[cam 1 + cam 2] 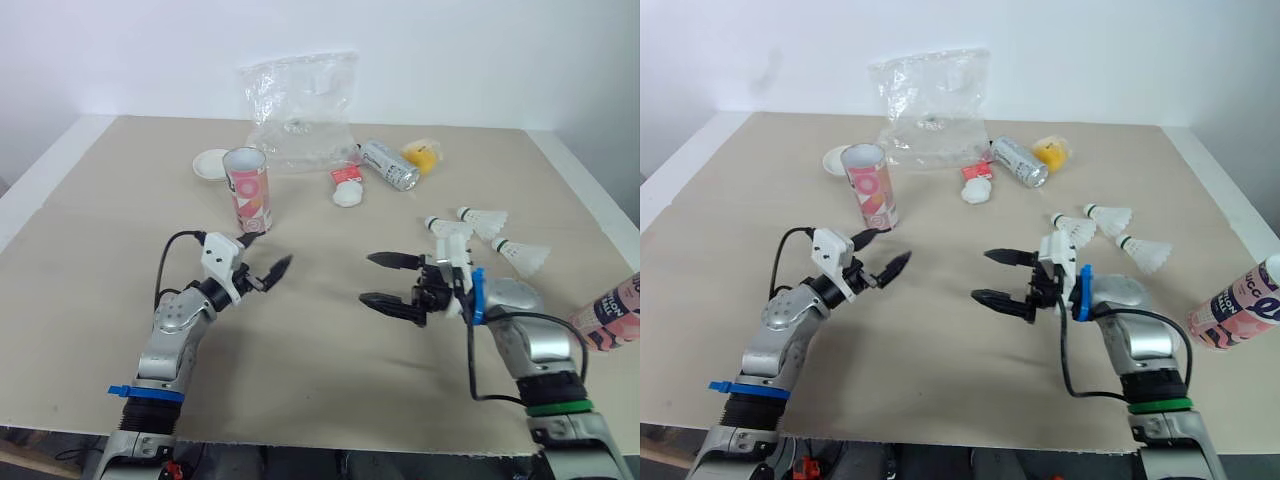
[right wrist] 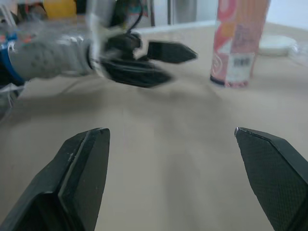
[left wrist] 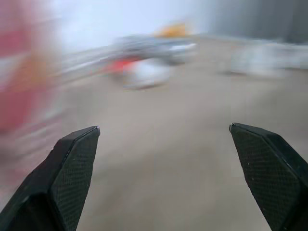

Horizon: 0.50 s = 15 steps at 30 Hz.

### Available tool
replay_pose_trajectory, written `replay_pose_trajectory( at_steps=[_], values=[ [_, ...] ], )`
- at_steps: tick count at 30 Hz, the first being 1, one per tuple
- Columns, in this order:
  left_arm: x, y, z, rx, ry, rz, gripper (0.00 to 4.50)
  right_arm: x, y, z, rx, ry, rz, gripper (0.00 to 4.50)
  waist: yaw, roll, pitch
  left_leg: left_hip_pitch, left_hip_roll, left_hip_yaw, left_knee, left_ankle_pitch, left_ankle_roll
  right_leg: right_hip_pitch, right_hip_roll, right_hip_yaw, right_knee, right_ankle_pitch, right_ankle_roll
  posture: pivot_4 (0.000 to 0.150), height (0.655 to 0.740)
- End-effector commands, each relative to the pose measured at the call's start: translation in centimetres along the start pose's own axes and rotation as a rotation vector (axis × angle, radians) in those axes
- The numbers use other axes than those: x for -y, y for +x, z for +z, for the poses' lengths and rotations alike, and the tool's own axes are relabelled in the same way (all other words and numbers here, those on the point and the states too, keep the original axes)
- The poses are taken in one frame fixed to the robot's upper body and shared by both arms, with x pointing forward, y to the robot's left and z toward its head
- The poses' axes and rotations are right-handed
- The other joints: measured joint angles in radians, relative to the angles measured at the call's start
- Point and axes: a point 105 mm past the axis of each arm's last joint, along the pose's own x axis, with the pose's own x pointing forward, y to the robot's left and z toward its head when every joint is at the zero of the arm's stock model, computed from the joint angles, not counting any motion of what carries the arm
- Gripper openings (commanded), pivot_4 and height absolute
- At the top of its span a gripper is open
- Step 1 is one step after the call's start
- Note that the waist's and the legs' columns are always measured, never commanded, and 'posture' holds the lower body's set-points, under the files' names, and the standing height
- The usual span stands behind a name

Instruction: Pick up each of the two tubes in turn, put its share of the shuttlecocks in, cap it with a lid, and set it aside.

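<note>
— Where are the tubes sitting?
— I'm seeing one upright tube [image 1: 247, 190] standing toward the far left of the bench [image 1: 320, 380], with a white lid [image 1: 211, 162] just behind it. The other tube [image 1: 612, 318] seems to be standing upright near the right edge, and three shuttlecocks [image 1: 490, 218] are lying near that edge, farther back.
— And the jaws?
— I'm holding both wide open and empty. The left gripper [image 1: 265, 255] is hovering just on the near side of the left tube, the right gripper [image 1: 367, 278] over mid-bench.
— What's worrying you?
— A sideways brush from the left gripper could be tipping that tube over. The other one is standing near the edge, and the right arm's cable [image 1: 472, 370] could be dragging through the shuttlecocks.
— The surface?
— It's showing flat and beige. A plain white wall [image 1: 120, 50] is running behind, with a clear bag [image 1: 300, 110] slumping at the far edge.
</note>
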Motion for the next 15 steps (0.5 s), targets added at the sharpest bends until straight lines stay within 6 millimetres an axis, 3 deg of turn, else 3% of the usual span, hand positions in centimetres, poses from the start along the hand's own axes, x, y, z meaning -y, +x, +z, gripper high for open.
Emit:
replay_pose_trajectory(
  at_steps=[1,7,15],
  values=[
    [-1.9,0.1,-0.6,-0.048,0.021,0.160,4.50,0.9,0.8,0.8,0.011,-0.053,-0.020,4.44,0.001,0.000,0.000,0.000,0.000,0.000,0.000,0.000,0.000,0.000,0.000,0.000,0.000,0.000,0.000,0.150,0.7400],
    [-3.4,1.5,-1.1,-0.067,-0.024,0.269,4.50,1.9,1.6,0.9,0.022,-0.072,-0.068,4.44,0.002,0.000,0.000,0.000,0.000,-0.001,0.000,0.001,-0.002,0.000,0.000,-0.002,0.000,0.002,-0.001,0.150,0.7400],
    [-4.4,3.9,-0.6,-0.060,-0.044,0.276,4.50,2.4,2.1,1.6,0.054,-0.062,-0.093,4.44,0.002,0.000,0.000,0.000,0.000,-0.002,0.000,0.002,-0.002,0.000,0.001,-0.002,0.001,0.002,-0.001,0.150,0.7400]
  ],
)
